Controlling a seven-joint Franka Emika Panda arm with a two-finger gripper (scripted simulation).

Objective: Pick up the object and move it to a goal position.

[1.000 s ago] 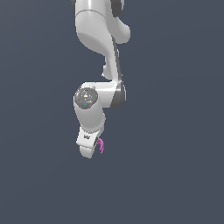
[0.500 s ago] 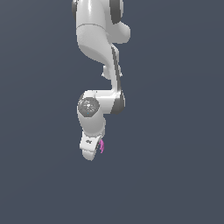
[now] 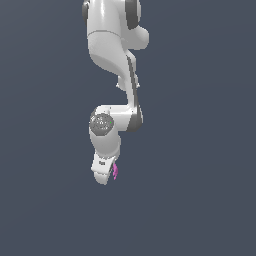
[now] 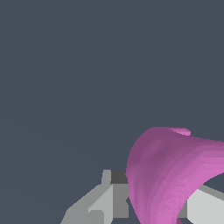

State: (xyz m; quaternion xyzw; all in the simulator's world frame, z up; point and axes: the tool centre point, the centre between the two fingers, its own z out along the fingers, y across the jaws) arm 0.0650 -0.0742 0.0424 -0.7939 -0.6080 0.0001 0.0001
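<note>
Lower centre of the exterior view: the white arm (image 3: 112,75) hangs over a plain grey floor (image 3: 200,200), its gripper (image 3: 106,172) closed on the object (image 3: 115,171), a small pink arch peeking out at the gripper's right edge. In the wrist view the object (image 4: 175,175) fills the lower right, pinched between grey fingers (image 4: 103,203). The grasp step appears under way; no goal marker is visible, so the next move calls for a steady grip during transit.
</note>
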